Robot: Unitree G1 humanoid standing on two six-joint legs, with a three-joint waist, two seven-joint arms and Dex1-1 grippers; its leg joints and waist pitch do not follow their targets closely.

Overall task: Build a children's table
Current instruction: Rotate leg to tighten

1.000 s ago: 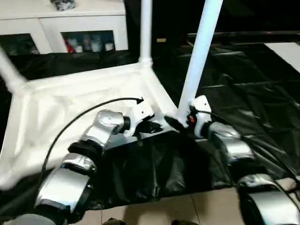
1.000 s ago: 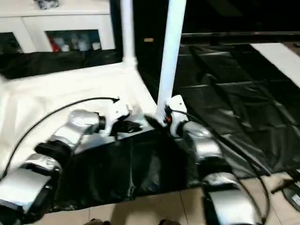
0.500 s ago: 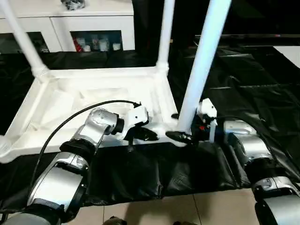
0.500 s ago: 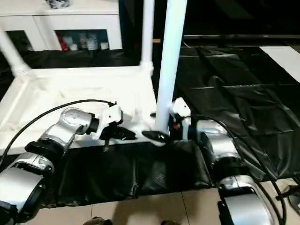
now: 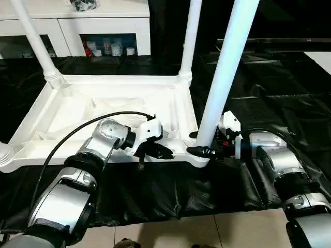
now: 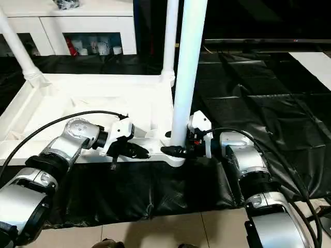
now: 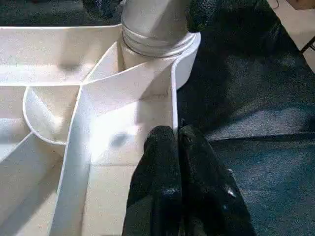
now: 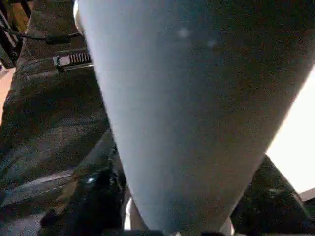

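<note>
The children's table lies upside down on black sheeting, its white top [image 5: 77,108] rim-up. Three white legs stand in corner sockets: far left [image 5: 33,39], far right [image 5: 190,36] and near right [image 5: 225,72]. At the near right leg's base, just above the socket, my right gripper [image 5: 194,143] is clamped, one finger in front and one behind; the right wrist view has the leg [image 8: 187,108] between the fingers [image 8: 93,196]. My left gripper [image 5: 164,152] is shut on the top's near rim beside that socket.
A white cabinet with glass doors [image 5: 77,26] stands behind the table. Crinkled black sheeting [image 5: 269,82] covers the floor to the right and front. Tiled floor [image 5: 170,232] lies along the near edge. A black cable [image 5: 77,134] loops over my left forearm.
The camera has swung, bringing the whole top into view. My right gripper's fingers have drawn in around the near right leg's base. The left gripper stays shut at the rim.
</note>
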